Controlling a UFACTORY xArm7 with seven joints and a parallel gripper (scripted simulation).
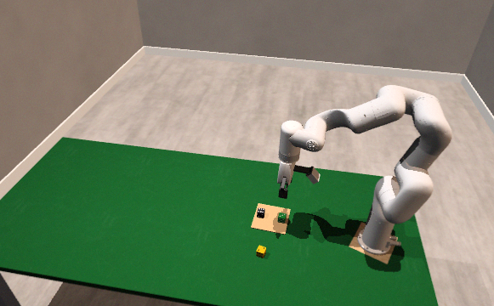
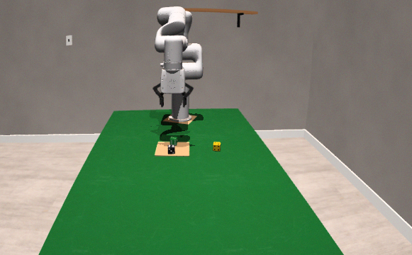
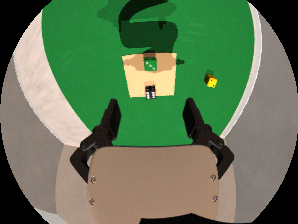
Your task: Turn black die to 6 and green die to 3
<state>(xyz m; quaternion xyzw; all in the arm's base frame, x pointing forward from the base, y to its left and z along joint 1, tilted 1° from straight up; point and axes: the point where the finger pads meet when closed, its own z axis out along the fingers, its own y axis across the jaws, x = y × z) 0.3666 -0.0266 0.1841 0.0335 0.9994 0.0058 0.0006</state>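
Note:
The black die and the green die lie apart on the small tan mat. In the exterior view the green die is behind the black die on the mat. The yellow die lies on the green table off the mat; it also shows in the exterior view. My gripper hangs open and empty well above the mat. In the wrist view the open fingers frame the mat, with the green die, the black die and the yellow die below.
The arm's base stands on a tan plate at the table's right end, close to the mat. The arm's shadow falls beside the mat. A wooden shelf hangs on the back wall.

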